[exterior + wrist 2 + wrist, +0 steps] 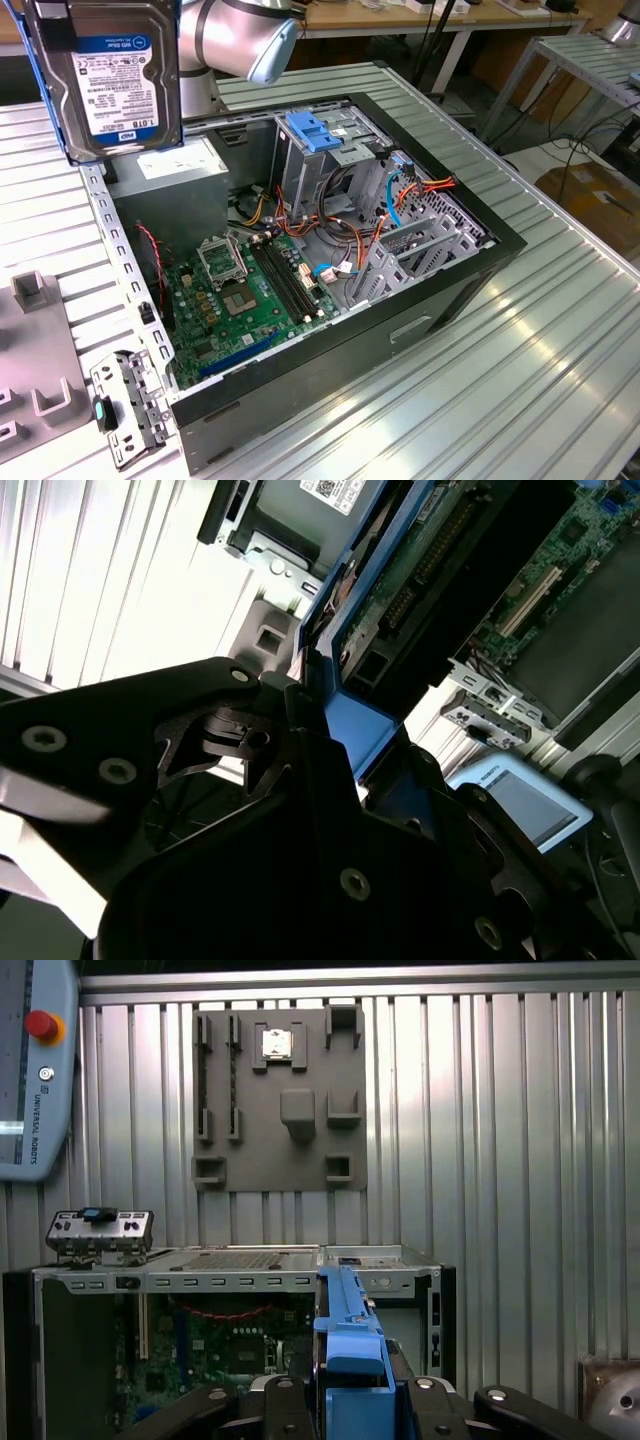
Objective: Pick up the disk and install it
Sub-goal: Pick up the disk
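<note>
The ribbed metal bench (560, 330) carried an open computer case (300, 400) directly below the end effector (350, 1385). Farther out from the end effector, past the case, a grey fixture plate (280, 1100) lay flat. A teach pendant (35, 1070) rested near it, and a small metal bracket (100, 1230) lay just beside the case.

The disk (120, 75) is showing a dark body, white-and-blue label and blue rails. The motherboard (245, 300) is showing green; the table (540, 360) is gleaming ribbed silver.
</note>
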Robot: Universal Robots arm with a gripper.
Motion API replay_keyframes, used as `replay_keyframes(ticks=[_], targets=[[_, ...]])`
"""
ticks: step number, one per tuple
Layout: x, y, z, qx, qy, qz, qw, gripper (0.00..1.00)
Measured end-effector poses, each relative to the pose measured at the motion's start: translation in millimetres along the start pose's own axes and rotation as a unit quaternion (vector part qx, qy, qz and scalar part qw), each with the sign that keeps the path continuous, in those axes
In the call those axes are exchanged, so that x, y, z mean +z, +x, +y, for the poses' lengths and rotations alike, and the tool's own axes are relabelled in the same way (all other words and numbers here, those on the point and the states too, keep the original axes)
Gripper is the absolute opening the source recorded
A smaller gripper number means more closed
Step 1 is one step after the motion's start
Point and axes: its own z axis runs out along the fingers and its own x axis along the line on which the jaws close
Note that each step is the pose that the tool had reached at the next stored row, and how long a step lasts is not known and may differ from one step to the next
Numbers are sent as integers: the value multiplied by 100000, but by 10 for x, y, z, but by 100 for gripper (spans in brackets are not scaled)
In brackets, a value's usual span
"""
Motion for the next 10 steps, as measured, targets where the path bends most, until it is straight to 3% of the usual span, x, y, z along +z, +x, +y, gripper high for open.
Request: replay_keyframes(ticks=[6,10], targets=[[1,10,-6,-9,4,-7,100000,37],[3,94,-17,2,7,4,100000,37]])
